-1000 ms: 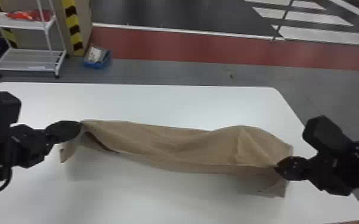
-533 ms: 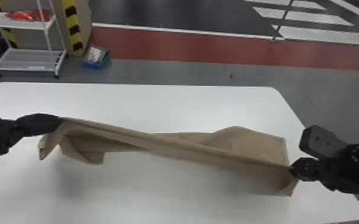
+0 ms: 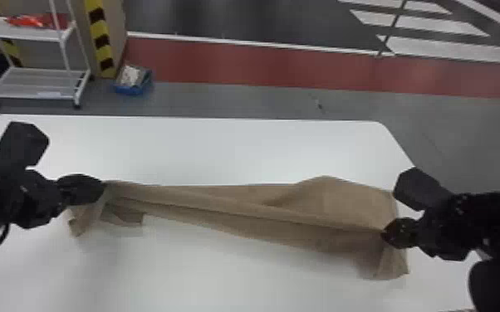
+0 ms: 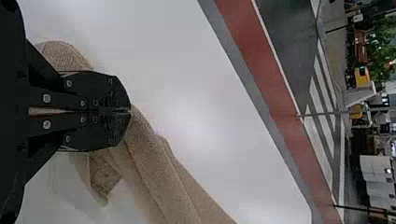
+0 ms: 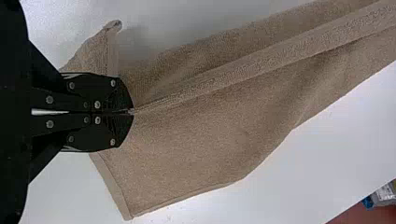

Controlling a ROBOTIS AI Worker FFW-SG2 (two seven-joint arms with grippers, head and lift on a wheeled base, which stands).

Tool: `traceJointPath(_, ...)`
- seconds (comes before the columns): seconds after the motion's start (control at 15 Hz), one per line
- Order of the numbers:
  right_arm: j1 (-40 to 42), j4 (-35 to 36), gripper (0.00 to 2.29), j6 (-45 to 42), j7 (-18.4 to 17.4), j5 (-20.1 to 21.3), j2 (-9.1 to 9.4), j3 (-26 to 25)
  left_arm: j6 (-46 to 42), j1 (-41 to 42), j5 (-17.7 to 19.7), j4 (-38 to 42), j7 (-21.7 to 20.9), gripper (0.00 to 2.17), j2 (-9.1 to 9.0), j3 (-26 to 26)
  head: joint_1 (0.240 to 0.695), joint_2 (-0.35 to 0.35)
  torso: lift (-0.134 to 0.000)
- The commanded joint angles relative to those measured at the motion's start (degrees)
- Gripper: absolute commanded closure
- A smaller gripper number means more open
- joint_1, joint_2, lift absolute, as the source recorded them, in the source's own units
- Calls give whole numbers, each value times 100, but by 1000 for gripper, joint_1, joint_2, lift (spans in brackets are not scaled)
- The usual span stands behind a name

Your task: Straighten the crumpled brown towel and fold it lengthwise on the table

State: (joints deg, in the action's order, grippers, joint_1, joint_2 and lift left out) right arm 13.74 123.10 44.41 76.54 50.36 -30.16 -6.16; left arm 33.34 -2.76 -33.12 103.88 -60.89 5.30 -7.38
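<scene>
In the head view the brown towel stretches across the white table, with a ridge running between both grippers. My left gripper is shut on its left end, where loose folds hang below. At the right end my right gripper is shut on the towel, a wide flap lying behind it and a corner drooping in front. The left wrist view has the left gripper with closed fingertips on the bunched towel. In the right wrist view the right gripper pinches the towel along the ridge.
Beyond the table's far edge, a white shelf rack and a blue box stand on the floor at the back left. Bare table surface lies behind and in front of the towel.
My left gripper swung out left, then came back right with the towel's end. The towel is pulled straighter, with a ridge between the grippers. My right gripper moved slightly left.
</scene>
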Motion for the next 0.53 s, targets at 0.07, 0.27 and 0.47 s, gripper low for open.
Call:
traceJointPath(0.07,-109,-119,755,354,-192,9,-25,150,-51,170,68,177,200,-1,15,-149,695,-183,-124)
traceJointPath(0.27,-179,-172,340,758,-614,88,-60,238,90,284,244,405,341,26,-20,-360,695,-170,-124)
traceJointPath(0.47,-372,-471,296,793,-684,167,-183,273,107,372,253,475,341,26,-64,-351,695,-176,-124)
